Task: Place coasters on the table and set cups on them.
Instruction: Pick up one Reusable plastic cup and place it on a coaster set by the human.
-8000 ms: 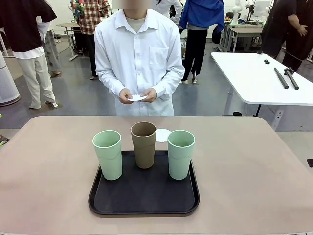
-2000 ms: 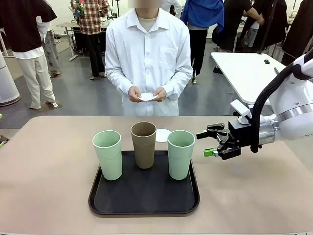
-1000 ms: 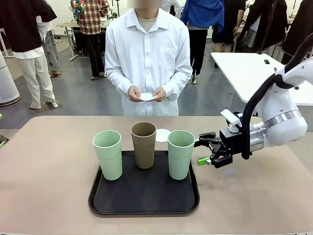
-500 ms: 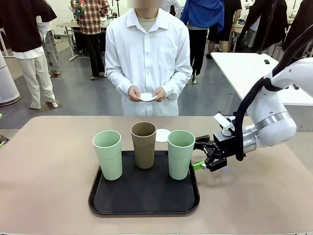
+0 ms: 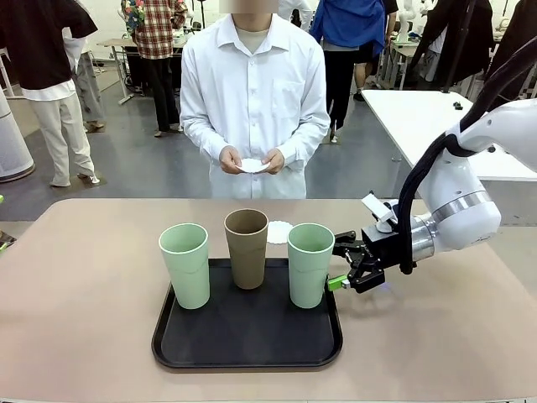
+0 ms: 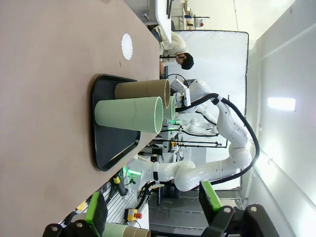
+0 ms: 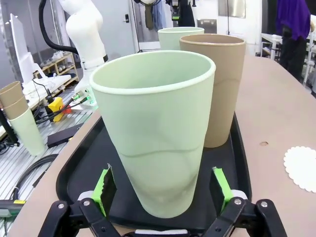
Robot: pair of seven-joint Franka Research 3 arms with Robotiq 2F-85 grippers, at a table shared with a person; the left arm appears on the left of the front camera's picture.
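One coaster (image 5: 279, 231) lying on the table (image 5: 84, 277) — three cups (image 5: 247, 249) sitting on the tray (image 5: 252, 346).
Right gripper (image 5: 338, 262), jaws wide, is straddling a green cup (image 5: 310, 267).

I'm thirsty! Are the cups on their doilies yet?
Done: one doily lies on the table. In hand: the right end effector, open, brackets the right-hand green cup on the tray; the person holds another doily. Left: all three cups must move onto doilies.
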